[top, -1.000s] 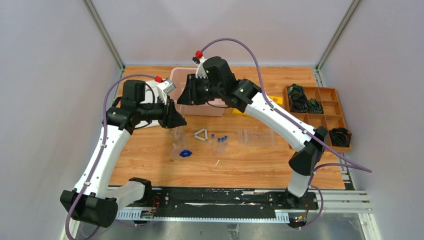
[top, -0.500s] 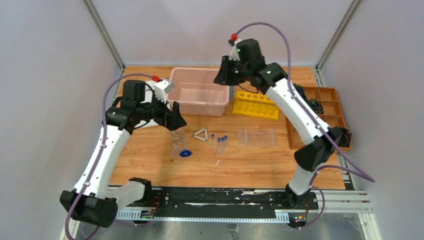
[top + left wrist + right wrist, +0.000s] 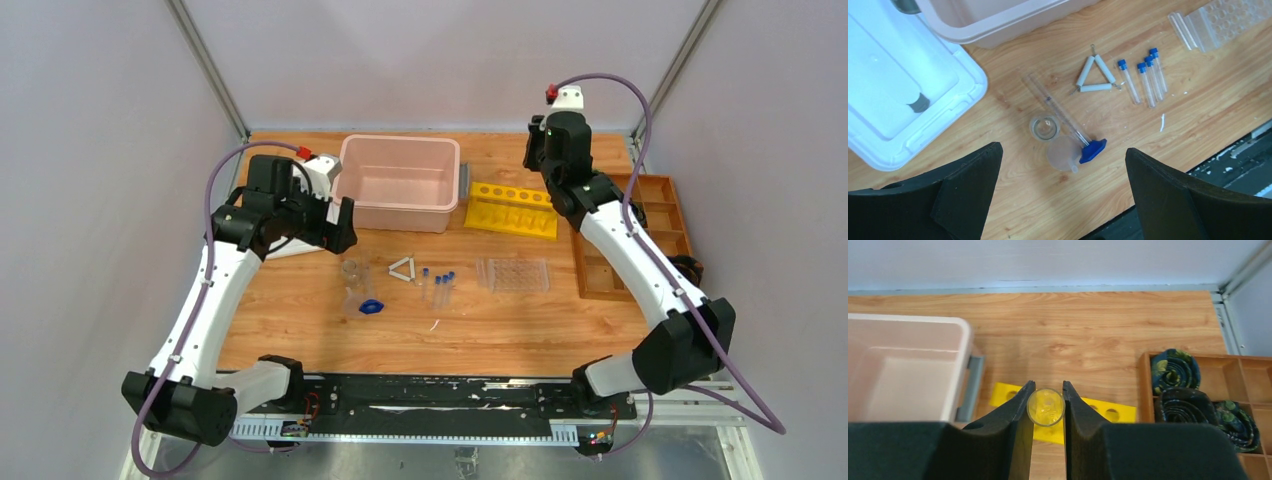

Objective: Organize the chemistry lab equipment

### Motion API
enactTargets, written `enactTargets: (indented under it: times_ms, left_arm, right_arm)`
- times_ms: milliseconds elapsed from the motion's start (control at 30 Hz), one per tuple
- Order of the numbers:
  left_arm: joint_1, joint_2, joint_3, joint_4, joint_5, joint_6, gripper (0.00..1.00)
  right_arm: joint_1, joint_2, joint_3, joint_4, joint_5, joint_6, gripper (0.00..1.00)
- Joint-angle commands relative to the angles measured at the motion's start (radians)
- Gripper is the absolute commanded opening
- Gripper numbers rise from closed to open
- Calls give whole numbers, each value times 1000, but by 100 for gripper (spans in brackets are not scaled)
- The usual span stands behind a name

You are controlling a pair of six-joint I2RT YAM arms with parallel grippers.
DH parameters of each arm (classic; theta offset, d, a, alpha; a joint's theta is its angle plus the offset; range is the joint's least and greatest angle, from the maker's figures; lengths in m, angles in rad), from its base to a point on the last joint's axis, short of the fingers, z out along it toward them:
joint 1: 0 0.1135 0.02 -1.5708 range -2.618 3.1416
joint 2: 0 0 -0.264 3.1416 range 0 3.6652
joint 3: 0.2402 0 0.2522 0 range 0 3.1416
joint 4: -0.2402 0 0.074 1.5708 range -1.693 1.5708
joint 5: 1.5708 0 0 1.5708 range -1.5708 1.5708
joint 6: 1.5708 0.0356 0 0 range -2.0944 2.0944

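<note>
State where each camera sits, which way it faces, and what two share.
Top external: above and behind the arms, looking down on the table; both arms show.
Left wrist: faces down at the white triangle frame and blue-capped tubes; left gripper open below.
Right wrist: faces the far wall over the yellow rack; right gripper shut on a clear glass piece.
Shared: all three show the pink bin.

you have the triangle frame (image 3: pixel 402 269) mid-table, the capped tubes (image 3: pixel 440 285) just right of it, the tube rack (image 3: pixel 513 274) further right. left of the frame stands a beaker (image 3: pixel 351 268), the small piece (image 3: pixel 372 306) before it. behind these sit the bin (image 3: pixel 400 141), the holed block (image 3: pixel 512 210) right of it, the divided tray (image 3: pixel 665 215) rightmost.
</note>
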Motion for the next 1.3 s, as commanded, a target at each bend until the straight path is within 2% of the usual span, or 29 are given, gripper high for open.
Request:
enactTargets:
  times_ms: [0, 300, 667, 1267]
  left_arm:
    - [1, -2, 36, -13, -74, 25, 100]
    - [1, -12, 17, -32, -45, 25, 100]
    - [0, -30, 5, -33, -5, 26, 100]
    - [1, -42, 7, -33, -21, 33, 100]
  right_arm:
    - [-58, 1, -96, 232, 57, -48, 0]
    - [-106, 39, -215, 357, 28, -29, 0]
    - [-117, 94, -244, 394, 21, -27, 0]
    - [-115, 136, -310, 438, -25, -10, 0]
